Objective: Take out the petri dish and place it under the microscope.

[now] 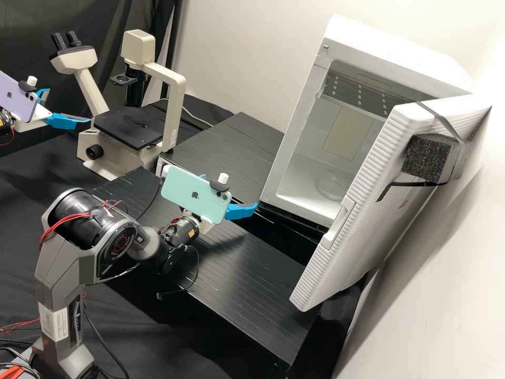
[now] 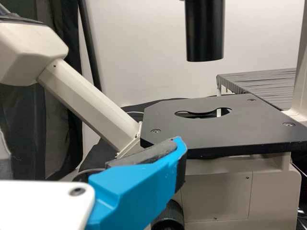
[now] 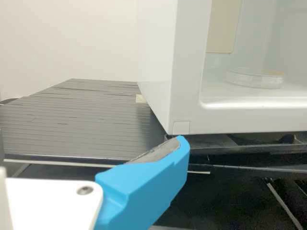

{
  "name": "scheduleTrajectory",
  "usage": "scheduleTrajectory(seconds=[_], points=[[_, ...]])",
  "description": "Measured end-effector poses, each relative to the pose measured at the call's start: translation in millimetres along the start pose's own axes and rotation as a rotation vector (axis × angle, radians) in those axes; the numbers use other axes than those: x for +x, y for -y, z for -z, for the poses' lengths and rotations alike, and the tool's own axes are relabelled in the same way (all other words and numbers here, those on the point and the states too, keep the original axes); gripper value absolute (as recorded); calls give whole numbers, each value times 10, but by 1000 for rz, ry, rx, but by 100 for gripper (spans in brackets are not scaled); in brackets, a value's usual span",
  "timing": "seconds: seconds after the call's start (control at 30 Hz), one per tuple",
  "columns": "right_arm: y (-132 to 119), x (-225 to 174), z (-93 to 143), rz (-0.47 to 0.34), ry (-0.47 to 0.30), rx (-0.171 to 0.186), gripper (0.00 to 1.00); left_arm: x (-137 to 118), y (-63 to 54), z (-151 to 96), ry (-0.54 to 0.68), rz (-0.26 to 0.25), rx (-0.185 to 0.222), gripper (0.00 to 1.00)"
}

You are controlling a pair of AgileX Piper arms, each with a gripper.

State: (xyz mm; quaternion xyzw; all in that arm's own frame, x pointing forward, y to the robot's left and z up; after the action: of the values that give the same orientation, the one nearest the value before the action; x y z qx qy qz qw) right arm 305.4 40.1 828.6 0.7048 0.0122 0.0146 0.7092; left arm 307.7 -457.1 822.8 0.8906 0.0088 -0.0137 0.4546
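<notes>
Petri dish (image 1: 332, 185), clear and shallow, lying flat on the floor (image 1: 300, 184) of the white cabinet (image 1: 400, 55), inside its opening. Right tool (image 1: 236, 196): outside the cabinet, near the lower front corner on the side towards the microscope (image 1: 129, 129), its fingers apart with nothing between them. From this tool the dish lies obliquely ahead, past the corner, inwards and towards the side of the cabinet with the open door (image 1: 368, 210). The right arm is clearly the nearer; the left tool (image 1: 70, 105), also spread and unloaded, is beside the microscope, well apart from the cabinet. The dish is round in outline, with its broad face level; it therefore has no long axis in plan and points no particular way. Direction of approach, as judged here, depends on clearing the cabinet's front corner and low sill rather than on any turn of the dish
</notes>
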Motion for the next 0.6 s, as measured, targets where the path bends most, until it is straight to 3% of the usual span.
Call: scheduleTrajectory(seconds=[0.33,0.47,0.6], points=[[3,-20,-15,-6,-2,0,100,0,0,0,0,0,0,100],[-26,-157,-170,-31,3,-8,100,0,0,0,0,0,0,100],[-178,-359,-387,-93,17,19,100,0,0,0,0,0,0,100]])
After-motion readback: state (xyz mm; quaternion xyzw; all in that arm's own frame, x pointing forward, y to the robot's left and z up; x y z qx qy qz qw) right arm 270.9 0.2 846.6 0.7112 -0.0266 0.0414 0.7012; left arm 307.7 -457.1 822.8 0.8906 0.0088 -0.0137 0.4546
